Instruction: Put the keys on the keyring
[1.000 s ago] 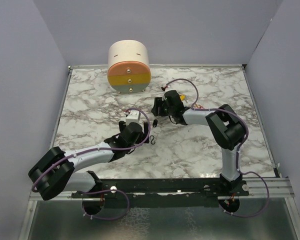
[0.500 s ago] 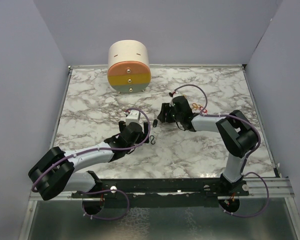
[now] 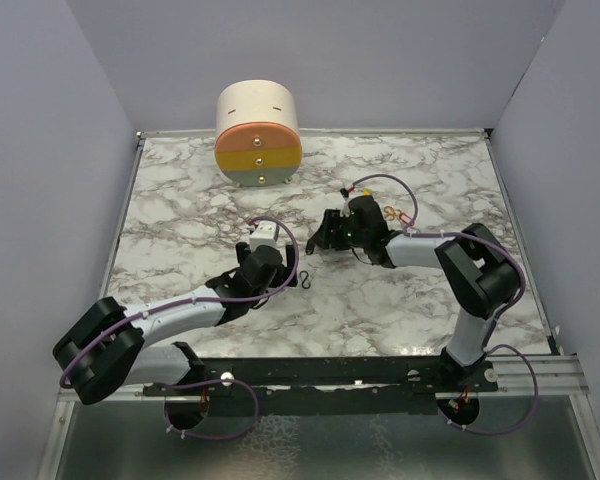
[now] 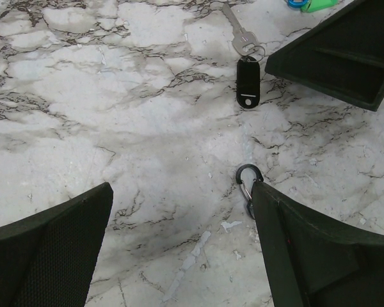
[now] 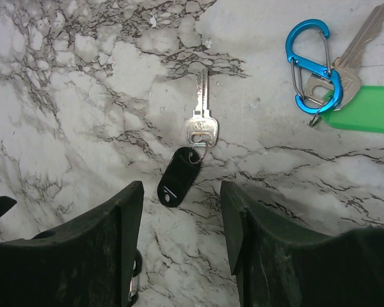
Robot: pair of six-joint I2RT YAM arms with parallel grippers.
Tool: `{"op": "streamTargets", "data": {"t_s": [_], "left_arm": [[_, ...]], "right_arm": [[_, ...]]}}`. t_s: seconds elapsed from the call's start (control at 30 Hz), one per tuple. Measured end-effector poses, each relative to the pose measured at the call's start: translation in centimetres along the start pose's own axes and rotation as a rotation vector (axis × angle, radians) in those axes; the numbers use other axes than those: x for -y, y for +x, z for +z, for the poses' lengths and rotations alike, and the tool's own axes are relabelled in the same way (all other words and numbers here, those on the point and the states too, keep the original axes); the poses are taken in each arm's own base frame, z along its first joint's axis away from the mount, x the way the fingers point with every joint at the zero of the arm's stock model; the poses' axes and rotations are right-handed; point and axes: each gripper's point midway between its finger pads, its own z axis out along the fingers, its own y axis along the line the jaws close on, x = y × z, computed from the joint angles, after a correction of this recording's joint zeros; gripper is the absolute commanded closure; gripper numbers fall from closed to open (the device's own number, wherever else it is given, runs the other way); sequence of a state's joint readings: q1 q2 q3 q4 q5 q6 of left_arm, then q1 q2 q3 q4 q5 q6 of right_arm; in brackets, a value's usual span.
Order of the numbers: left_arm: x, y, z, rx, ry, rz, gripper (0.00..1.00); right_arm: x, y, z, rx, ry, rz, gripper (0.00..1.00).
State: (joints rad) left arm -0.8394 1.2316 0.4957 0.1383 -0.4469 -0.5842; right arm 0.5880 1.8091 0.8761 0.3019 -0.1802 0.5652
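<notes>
Keys lie loose on the marble desk (image 3: 380, 310). Nearest, the left hand (image 4: 182, 192) gapes wide and empty, with a small black carabiner (image 4: 246, 187) just beside one fingertip. Beyond it, a silver key (image 5: 199, 118) with a black tag (image 5: 179, 169) lies before the right hand (image 5: 182, 192), which is open and holds nothing. Farther, at the upper right of the right wrist view, a blue carabiner (image 5: 312, 64) overlaps another key (image 5: 352, 54) and a green tag (image 5: 365, 110).
</notes>
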Motion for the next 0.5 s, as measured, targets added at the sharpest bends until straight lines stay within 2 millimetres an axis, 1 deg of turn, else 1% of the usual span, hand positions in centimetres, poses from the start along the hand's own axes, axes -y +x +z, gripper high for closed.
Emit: {"op": "streamTargets", "data": {"t_s": [0.2,0.5], "left_arm": [[0.0,-0.1,0.0,0.003,0.002,-0.001,0.09],[0.0,-0.1,0.0,0.003,0.002,-0.001,0.09]], "right_arm": [[0.1,0.9,0.8,-0.022,-0.010,0.042,0.49],[-0.5,0.3,2.0,-0.006,-0.041,0.087,0.51]]}}
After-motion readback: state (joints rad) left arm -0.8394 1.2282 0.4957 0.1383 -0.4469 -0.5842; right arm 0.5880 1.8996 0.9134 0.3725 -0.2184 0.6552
